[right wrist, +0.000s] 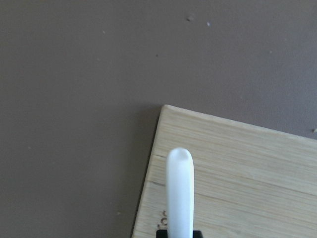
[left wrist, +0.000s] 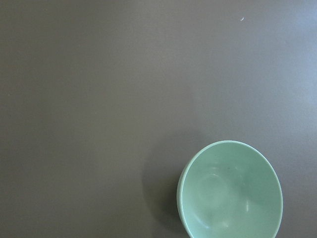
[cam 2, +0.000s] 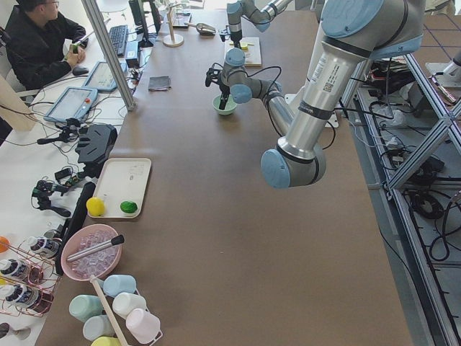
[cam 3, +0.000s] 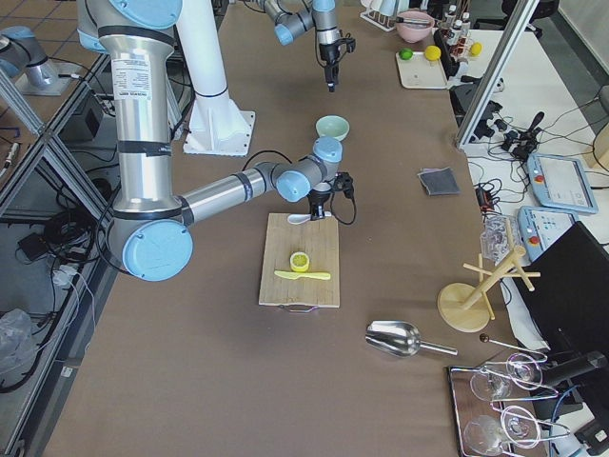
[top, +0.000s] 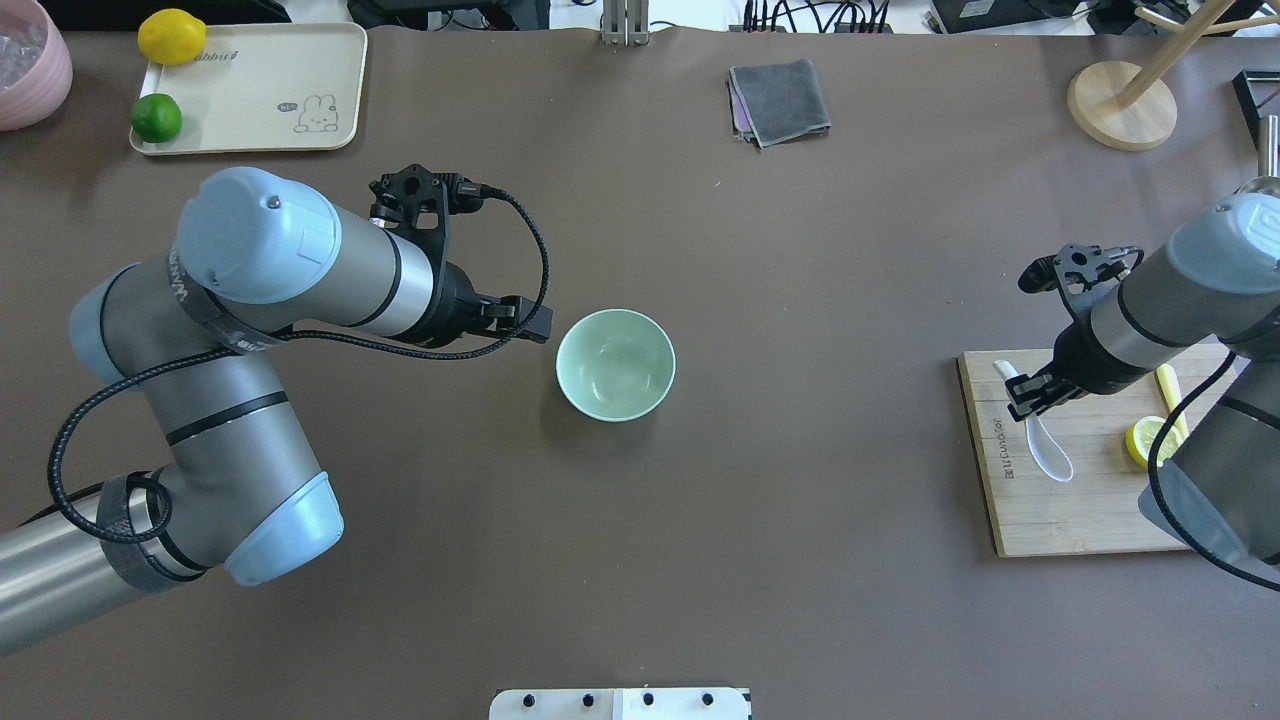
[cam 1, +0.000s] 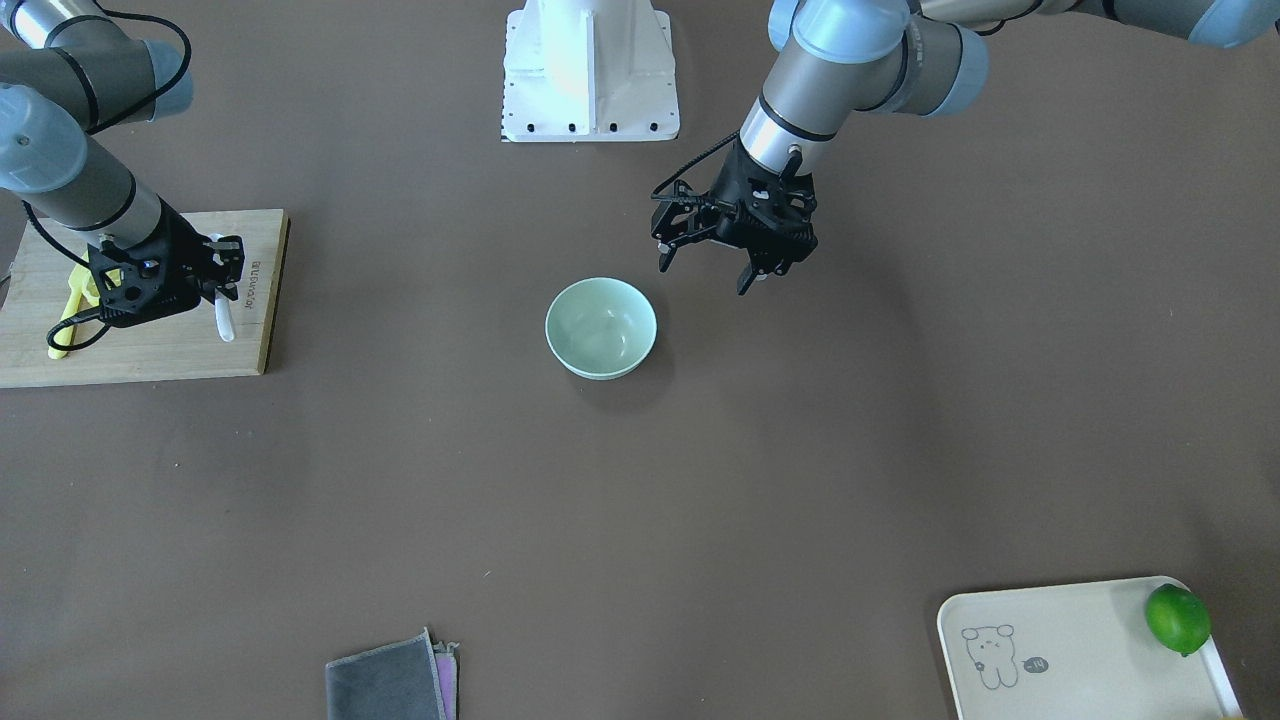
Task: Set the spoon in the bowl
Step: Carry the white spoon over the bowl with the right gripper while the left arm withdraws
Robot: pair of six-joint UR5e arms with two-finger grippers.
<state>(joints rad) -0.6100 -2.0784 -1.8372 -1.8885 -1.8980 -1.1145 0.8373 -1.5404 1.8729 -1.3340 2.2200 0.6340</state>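
The pale mint-green bowl [top: 615,364] stands empty in the middle of the table; it also shows in the front view [cam 1: 601,328] and the left wrist view [left wrist: 230,191]. The white spoon [top: 1046,452] is held just above the wooden cutting board [top: 1080,505] at the table's right end. My right gripper [top: 1030,390] is down over the spoon's handle and looks shut on it; the handle [right wrist: 179,188] juts out ahead in the right wrist view. My left gripper [cam 1: 705,275] is open and empty, hovering just beside the bowl.
A yellow knife [top: 1170,392] and a lemon slice [top: 1143,440] lie on the board behind the right gripper. A grey cloth [top: 780,100] lies at the far edge. A cream tray [top: 250,95] with a lime [top: 157,117] and lemon [top: 171,36] sits far left.
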